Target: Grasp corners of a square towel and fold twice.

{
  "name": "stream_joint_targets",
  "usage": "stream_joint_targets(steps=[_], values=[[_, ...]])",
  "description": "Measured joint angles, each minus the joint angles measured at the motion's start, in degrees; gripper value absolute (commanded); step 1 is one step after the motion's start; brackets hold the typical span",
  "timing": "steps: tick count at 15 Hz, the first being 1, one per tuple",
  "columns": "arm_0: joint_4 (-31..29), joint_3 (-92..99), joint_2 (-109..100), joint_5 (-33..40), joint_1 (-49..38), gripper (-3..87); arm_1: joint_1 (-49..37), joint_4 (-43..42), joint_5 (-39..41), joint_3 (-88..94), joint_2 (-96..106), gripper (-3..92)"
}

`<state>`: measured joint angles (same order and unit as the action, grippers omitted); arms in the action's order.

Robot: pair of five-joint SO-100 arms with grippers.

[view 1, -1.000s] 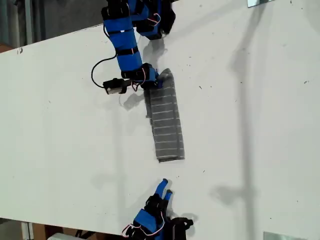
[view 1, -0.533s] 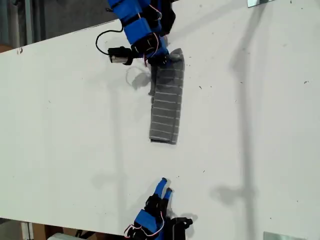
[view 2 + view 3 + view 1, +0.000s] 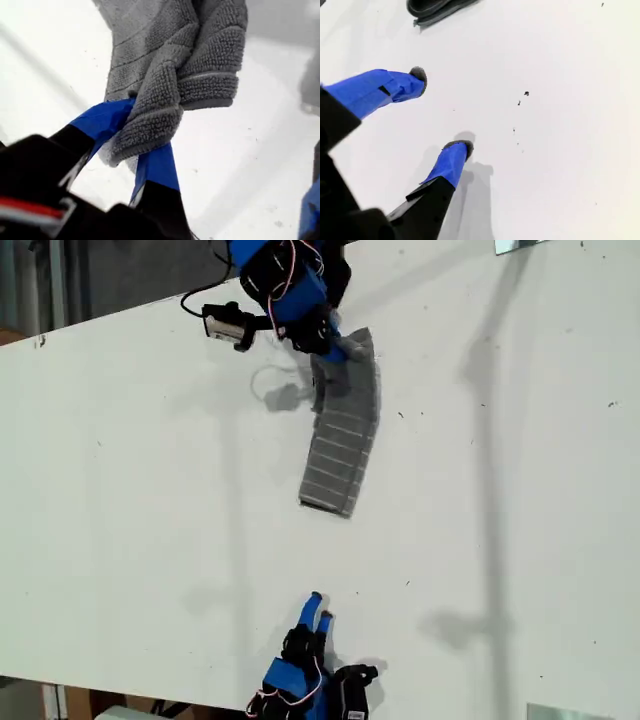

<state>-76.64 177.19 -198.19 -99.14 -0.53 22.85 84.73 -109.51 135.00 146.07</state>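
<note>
Towel (image 3: 341, 440): folded into a long narrow strip on our white worktop (image 3: 520, 540), near the top middle of the exterior view; its far end is lifted.
Our first gripper (image 3: 131, 142): closed on the bunched end of the towel, cloth pinched between the 2 blue fingers (image 3: 156, 165).
Our second gripper (image 3: 440, 112): open, holding nothing, above the bare worktop, well apart from the towel, at the bottom edge of the exterior view.
</note>
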Motion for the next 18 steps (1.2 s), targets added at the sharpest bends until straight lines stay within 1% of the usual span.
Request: stream_joint_targets(steps=[2, 5, 8, 10, 11, 14, 18], values=[[-0.44, 0.00, 0.00, 5.01, -6.15, 23.1, -5.71, -4.66, 9.05, -0.62, 2.29, -0.1], [-0.35, 0.00, 0.00, 13.80, -16.79, 22.2, -13.71, -11.07, 21.97, -6.42, -1.32, -0.1], [0.44, 0.26, -0.09, 24.17, -29.09, 20.5, -17.84, -14.94, 30.59, -17.14, -14.24, -0.1], [0.79, 0.44, -0.09, 27.51, -35.60, 19.8, -18.90, -14.85, 34.54, -27.42, -27.69, -0.1], [0.88, 0.44, -0.09, 27.86, -36.83, 19.3, -19.86, -14.33, 35.95, -32.78, -34.72, -0.1], [0.88, 0.62, -0.09, 28.04, -36.74, 18.6, -22.15, -12.92, 39.73, -45.88, -51.24, -0.1], [0.88, 0.70, -0.09, 27.42, -36.74, 17.5, -23.38, -12.74, 42.36, -55.46, -63.81, -0.1]])
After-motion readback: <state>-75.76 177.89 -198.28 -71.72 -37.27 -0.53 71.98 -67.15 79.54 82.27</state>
